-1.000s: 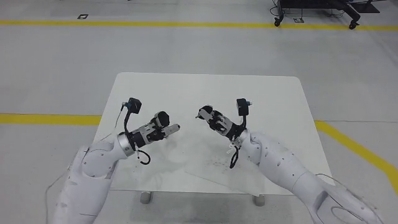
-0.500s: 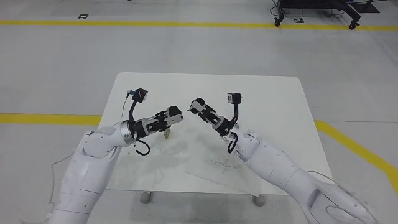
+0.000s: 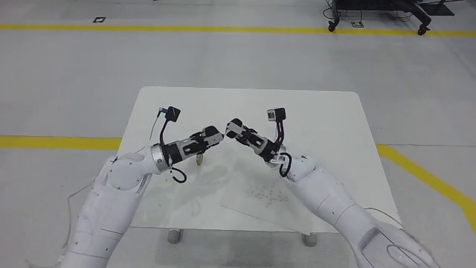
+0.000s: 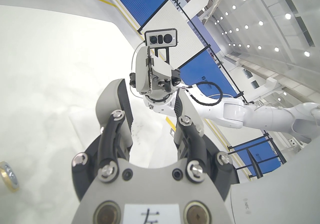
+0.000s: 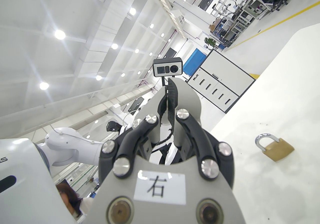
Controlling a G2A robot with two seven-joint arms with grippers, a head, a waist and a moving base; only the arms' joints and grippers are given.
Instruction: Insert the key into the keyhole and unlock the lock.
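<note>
A brass padlock (image 5: 275,148) with a silver shackle lies flat on the white table (image 5: 287,89). In the top view the padlock (image 3: 199,159) sits just below my left gripper (image 3: 213,134). My left gripper (image 4: 150,87) is open and held above the table, its fingers spread toward the tip of my right gripper (image 4: 148,59). My right gripper (image 5: 168,84) is shut, pads pressed together. I cannot see a key between them. In the top view my right gripper (image 3: 231,127) almost meets the left one, tip to tip, over the table's middle.
The table (image 3: 327,119) has faint dark scuff marks (image 3: 264,192) toward its front. A brass edge of the padlock (image 4: 7,176) shows beside my left gripper. Open tabletop lies to the right and at the back.
Both arms have swung inward and up. The two grippers, apart a second ago, now nearly touch at their tips. The padlock has stayed where it was.
</note>
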